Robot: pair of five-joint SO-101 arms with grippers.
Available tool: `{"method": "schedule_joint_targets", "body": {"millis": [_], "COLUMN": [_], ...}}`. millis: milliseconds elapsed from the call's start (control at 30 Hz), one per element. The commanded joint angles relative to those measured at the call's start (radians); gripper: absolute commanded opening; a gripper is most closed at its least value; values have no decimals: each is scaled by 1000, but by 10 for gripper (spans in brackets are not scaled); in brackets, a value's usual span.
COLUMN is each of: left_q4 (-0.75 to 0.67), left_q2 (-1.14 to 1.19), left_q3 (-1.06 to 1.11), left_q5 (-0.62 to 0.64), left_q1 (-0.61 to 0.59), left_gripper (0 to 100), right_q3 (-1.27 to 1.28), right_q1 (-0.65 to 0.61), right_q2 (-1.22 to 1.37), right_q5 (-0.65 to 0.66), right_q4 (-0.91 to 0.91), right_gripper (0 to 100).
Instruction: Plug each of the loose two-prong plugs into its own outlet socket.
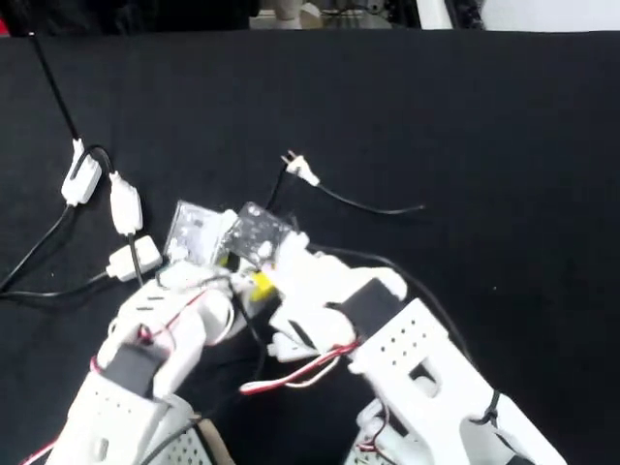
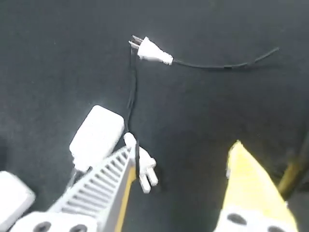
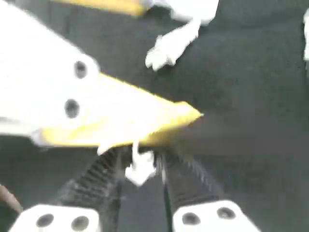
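Blurred plug (image 3: 140, 169), white socket (image 2: 12, 198) cut off at the corner, black cord (image 1: 29, 254) leaving the edge

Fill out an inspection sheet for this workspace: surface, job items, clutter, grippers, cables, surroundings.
Surface: black cloth covering the table.
Job's things: loose plug lying free mid-table; three white socket blocks grouped at the left; second plug close beside the left gripper.
Clutter: nothing seen.
Grippers: left gripper open, holding nothing; right gripper closed on a small white part, probably a plug, too blurred to confirm.
Cables: short black lead trails from the loose plug; black cables run from the socket blocks off the left edge.
Surroundings: pale items beyond the far table edge, unclear.
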Motion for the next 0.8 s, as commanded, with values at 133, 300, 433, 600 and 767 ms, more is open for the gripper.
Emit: {"method": "schedule_joint_targets", "body": {"millis": [133, 300, 433, 600, 767], "left_q4": [170, 172, 175, 255, 373], "left_q2": [-318, -273, -272, -264, -207], "left_q3": [30, 18, 19, 4, -68], "left_q5": [-84, -120, -155, -229, -298], "left_q1": [-7, -127, -110, -21, 173], "left_gripper": [301, 301, 300, 300, 300], "right_q3": [-7, 16, 30, -5, -122], "right_q1": [32, 123, 236, 442, 647], "right_q2": [-1, -2, -2, -2, -2], "right_q5": [-5, -57, -60, -32, -11], "right_q4": [25, 91, 95, 109, 176], "right_gripper": [11, 11, 11, 11, 11]}}
